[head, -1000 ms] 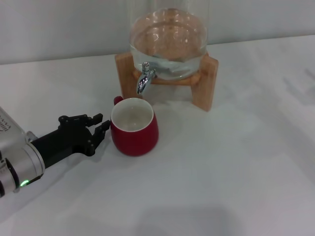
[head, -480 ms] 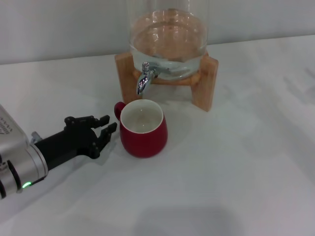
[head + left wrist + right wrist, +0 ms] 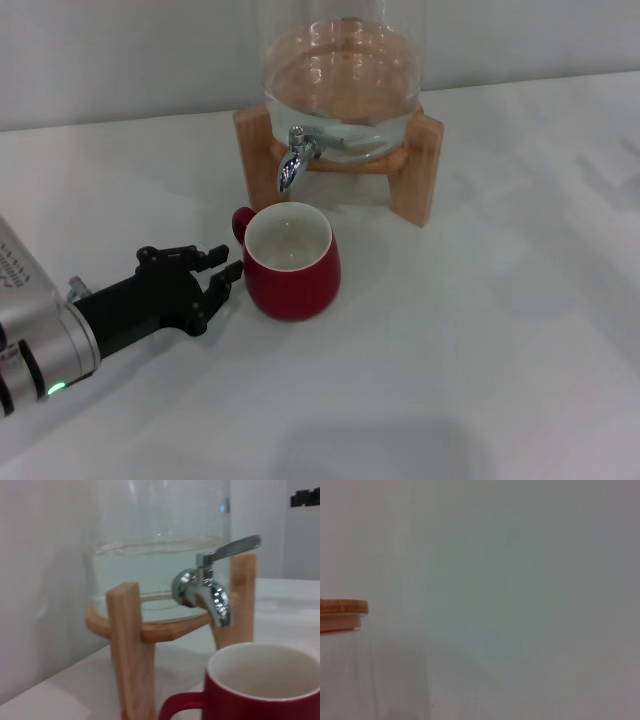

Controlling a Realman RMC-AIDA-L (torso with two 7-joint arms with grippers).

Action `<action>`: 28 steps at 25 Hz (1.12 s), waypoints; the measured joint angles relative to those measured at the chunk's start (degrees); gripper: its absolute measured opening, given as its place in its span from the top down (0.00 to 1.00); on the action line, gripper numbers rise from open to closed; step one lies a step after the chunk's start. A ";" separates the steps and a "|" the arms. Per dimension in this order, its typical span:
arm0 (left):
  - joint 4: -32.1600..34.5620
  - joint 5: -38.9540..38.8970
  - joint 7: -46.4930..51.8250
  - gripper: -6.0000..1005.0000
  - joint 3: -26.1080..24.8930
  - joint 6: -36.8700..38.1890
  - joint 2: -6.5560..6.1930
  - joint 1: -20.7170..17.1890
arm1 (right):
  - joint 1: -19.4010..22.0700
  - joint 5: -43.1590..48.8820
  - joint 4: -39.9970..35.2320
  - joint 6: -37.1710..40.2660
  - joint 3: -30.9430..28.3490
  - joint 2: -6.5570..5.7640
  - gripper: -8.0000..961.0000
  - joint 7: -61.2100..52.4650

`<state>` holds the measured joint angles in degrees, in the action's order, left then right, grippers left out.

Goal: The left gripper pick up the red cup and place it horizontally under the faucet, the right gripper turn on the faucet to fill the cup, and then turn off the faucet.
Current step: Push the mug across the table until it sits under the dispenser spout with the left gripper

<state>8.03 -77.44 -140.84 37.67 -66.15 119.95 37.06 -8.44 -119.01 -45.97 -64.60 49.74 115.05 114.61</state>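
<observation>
the red cup (image 3: 291, 262) stands upright on the white table (image 3: 480, 330), just near of the faucet (image 3: 293, 160) and a little right of its spout, its rim apart from the chrome and its small handle turned far-left; in the left wrist view the cup (image 3: 260, 690) sits low with the faucet (image 3: 210, 587) above it. the left gripper (image 3: 218, 268) lies low at the cup's left with its fingers spread, the tips just beside the red wall and gripping nothing. the glass jar (image 3: 342, 90) on its wooden stand (image 3: 410, 170) closes the far side, bare tabletop lies open to the right and near, and the right gripper is out of sight.
</observation>
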 joint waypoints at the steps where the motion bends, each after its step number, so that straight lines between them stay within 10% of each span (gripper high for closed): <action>1: -0.03 0.06 -0.17 0.75 0.02 -0.65 0.00 -0.26 | 0.00 0.00 0.00 0.00 0.00 0.00 0.17 0.00; 28: -1.70 -0.70 -1.41 0.74 0.70 -5.83 0.03 0.45 | -0.30 -0.26 0.72 -0.34 0.00 0.03 0.17 0.00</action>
<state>6.33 -78.14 -142.24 38.37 -71.99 119.97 37.51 -8.74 -119.27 -45.25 -64.94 49.74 115.08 114.61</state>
